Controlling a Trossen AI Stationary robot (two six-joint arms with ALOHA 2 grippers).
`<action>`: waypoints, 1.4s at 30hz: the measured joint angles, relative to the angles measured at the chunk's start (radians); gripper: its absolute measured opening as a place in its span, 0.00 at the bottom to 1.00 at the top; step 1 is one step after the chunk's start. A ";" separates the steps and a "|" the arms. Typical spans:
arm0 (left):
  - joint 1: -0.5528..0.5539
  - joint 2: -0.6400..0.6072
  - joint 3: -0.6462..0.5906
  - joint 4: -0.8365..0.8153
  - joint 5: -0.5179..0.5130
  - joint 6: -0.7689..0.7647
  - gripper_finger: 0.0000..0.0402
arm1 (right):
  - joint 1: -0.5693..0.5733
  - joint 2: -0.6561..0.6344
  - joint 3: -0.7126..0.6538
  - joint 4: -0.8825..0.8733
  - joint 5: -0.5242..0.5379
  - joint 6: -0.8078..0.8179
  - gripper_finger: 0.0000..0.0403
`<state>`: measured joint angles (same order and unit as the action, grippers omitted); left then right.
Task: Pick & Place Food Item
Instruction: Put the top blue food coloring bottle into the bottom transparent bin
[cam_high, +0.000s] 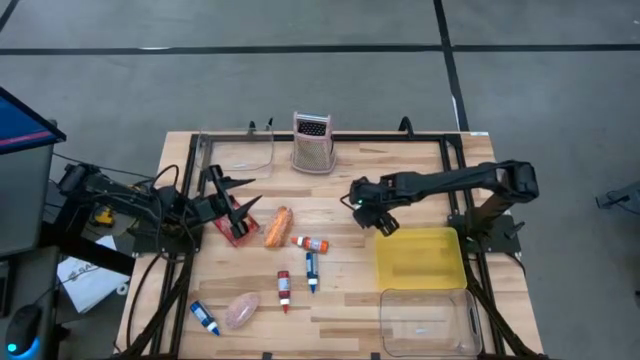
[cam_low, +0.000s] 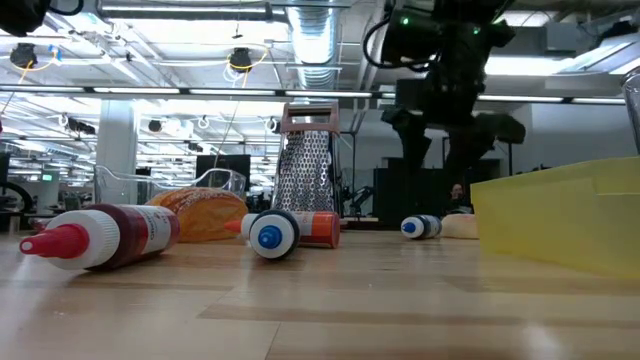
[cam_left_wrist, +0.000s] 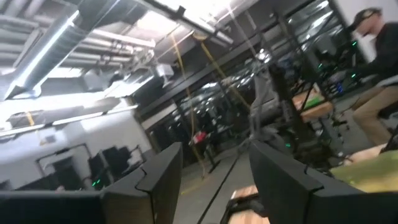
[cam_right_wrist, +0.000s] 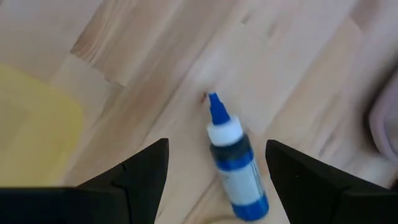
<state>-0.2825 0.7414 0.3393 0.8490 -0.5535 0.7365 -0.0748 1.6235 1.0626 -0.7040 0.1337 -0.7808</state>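
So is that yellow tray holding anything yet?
Empty: from above, the yellow tray shows only its bare bottom; the bottles lie on the table.

Wooden table: bottles, grater, yellow tray.

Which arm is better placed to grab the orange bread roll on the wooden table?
Right. The left gripper is open but high above the table; the right gripper, also open, hangs lower, by the yellow plastic tray.
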 joint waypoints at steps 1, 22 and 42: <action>-0.002 -0.001 0.000 0.002 -0.006 0.000 0.45 | 0.004 0.013 0.000 0.006 0.001 -0.037 0.65; -0.020 -0.002 0.000 0.005 0.001 -0.003 0.45 | -0.030 0.099 0.000 0.107 0.028 -0.251 0.65; -0.020 -0.002 -0.001 0.006 0.009 -0.011 0.45 | -0.093 0.211 0.009 0.085 -0.095 -0.303 0.65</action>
<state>-0.3027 0.7395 0.3386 0.8551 -0.5445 0.7257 -0.1673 1.8341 1.0717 -0.6189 0.0391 -1.0842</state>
